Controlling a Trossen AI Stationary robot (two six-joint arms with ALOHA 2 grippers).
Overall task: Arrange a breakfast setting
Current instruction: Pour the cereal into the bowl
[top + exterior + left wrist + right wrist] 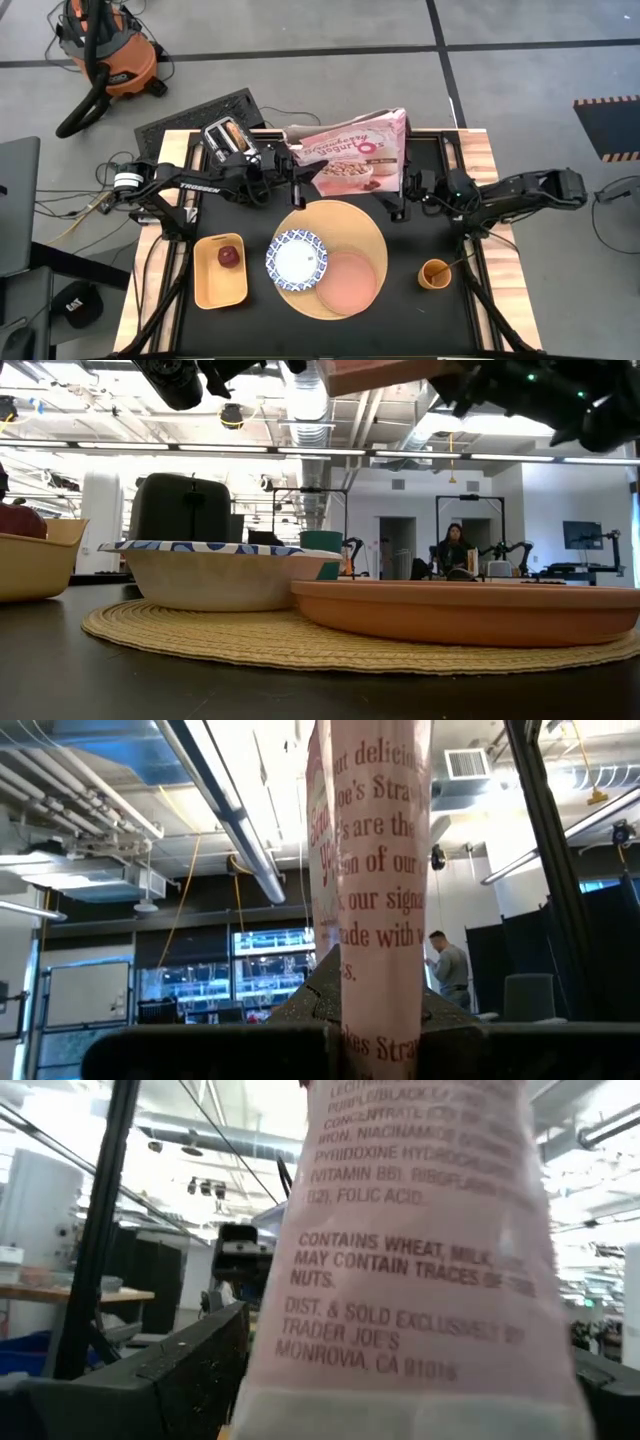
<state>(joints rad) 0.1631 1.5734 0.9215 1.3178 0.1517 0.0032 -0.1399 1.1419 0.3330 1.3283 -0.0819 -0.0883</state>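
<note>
A pink cereal box (350, 155) hangs above the table's far middle, its printed front turned up, between my two grippers. My left gripper (297, 192) is shut on its left end and my right gripper (403, 195) on its right end. Below it the tan board (350, 225) carries the blue-and-white bowl (297, 258) and the pink plate (350, 283). The dark red apple (229, 256) lies in the yellow tray (205, 285). The orange cup (435, 273) holds the gold spoon (458, 264). The pale bagel (233, 133) sticks out of the toaster (222, 143). My left gripper pinches the box's left end between its two fingers, one on each broad face beside the narrow side panel (380, 1020). The fingers come level from the table's left. The box is lifted clear of the table. My right gripper pinches the box's right end between its two fingers, either side of the narrow ingredients panel (400, 1370). The fingers come level from the table's right. The box is clear of the table; its underside shows at the top of the low view (385, 372).
The toaster stands at the far left. The yellow tray sits near left, the cup near right. A vacuum cleaner (105, 50) and cables lie on the floor beyond the table. A person (452, 550) sits far back in the room.
</note>
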